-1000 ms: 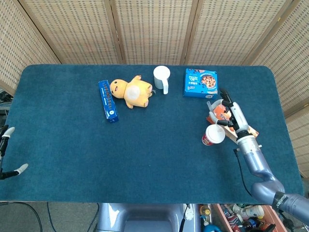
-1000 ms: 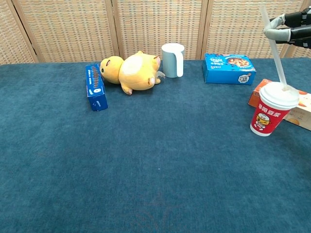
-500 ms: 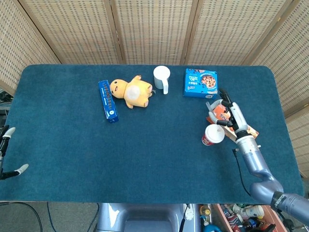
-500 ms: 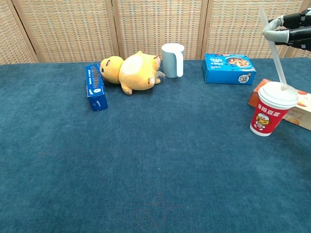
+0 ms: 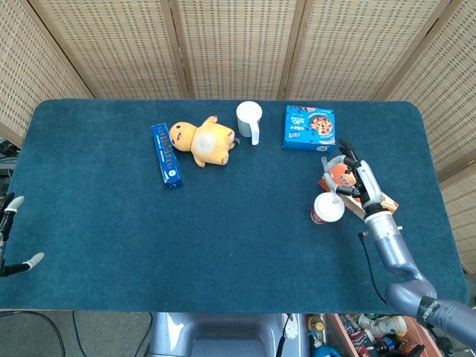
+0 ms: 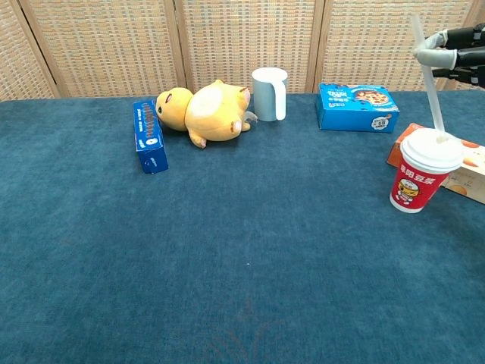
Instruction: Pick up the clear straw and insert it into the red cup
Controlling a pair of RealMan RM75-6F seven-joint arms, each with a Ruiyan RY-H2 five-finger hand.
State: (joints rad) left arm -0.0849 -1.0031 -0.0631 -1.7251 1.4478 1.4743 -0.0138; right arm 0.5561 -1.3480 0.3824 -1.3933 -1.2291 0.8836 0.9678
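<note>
Chest view shows my right hand up at the far right edge, its fingers pinching the clear straw near its top; the straw slants down from there and its lower end meets the white lid of the red cup. From the head view the same hand sits just beyond the cup, over an orange snack box that lies behind and touching close to the cup — I cannot tell whether the straw's tip has gone through the lid or only rests on it. A blue cookie box lies flat further back on the blue table, between the cup and a pale mug whose handle faces right. Just left of the mug a yellow plush duck lies on its back, its head against a narrow blue box standing on its long edge. All of these are well apart from the cup, and nothing stands between it and my hand. My left hand shows only in the head view — at the left edge, off the table, fingers apart and holding nothing.
</note>
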